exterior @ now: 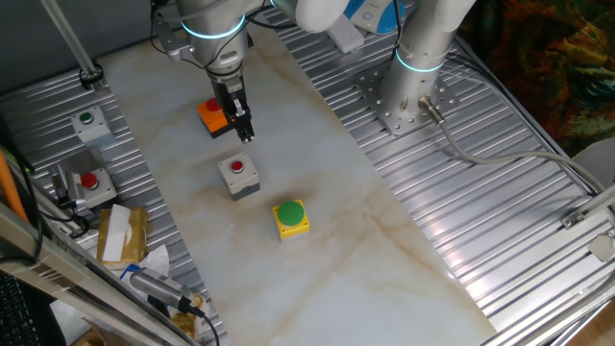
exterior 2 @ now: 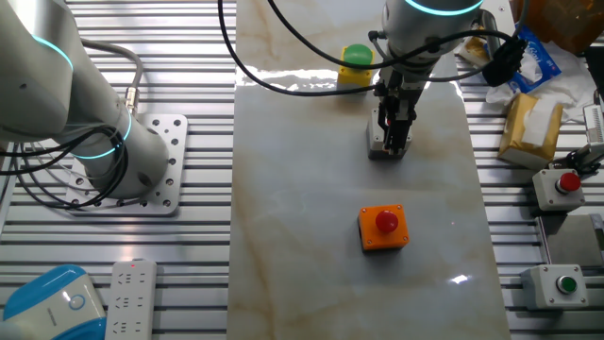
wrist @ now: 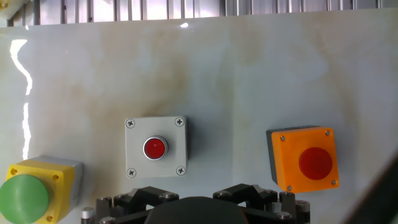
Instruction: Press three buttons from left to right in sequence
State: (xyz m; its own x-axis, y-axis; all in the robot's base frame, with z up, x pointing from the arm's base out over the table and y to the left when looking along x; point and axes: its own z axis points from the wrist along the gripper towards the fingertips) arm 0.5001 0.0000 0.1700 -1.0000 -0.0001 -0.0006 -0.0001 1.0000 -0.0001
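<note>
**A:** Looking down the row, which button is in hand?

**B:** My guess is the grey box with red button [exterior: 237, 175], the middle one. The gripper [exterior: 243, 131] hangs above the marble table [exterior: 365, 250], between that box and the orange box with red button [exterior: 212, 116]. The yellow box with large green button [exterior: 291, 218] sits last in line, near the grey one.

**A:** How would you press it well?

**B:** Centre the fingertips over the small red cap before descending. The hand view shows the grey box [wrist: 155, 147] left of centre and the orange box [wrist: 305, 160] to the right, so some sideways correction seems needed. Then come straight down, since the cap is small and an off-centre touch could land on the lid.

**A:** Is the claw parted or closed?

**B:** Parted.

**A:** Anything hidden?

**B:** In the other fixed view the gripper [exterior 2: 392, 142] covers most of the grey box, and the yellow box [wrist: 34, 186] is cut off in the hand view.
</note>
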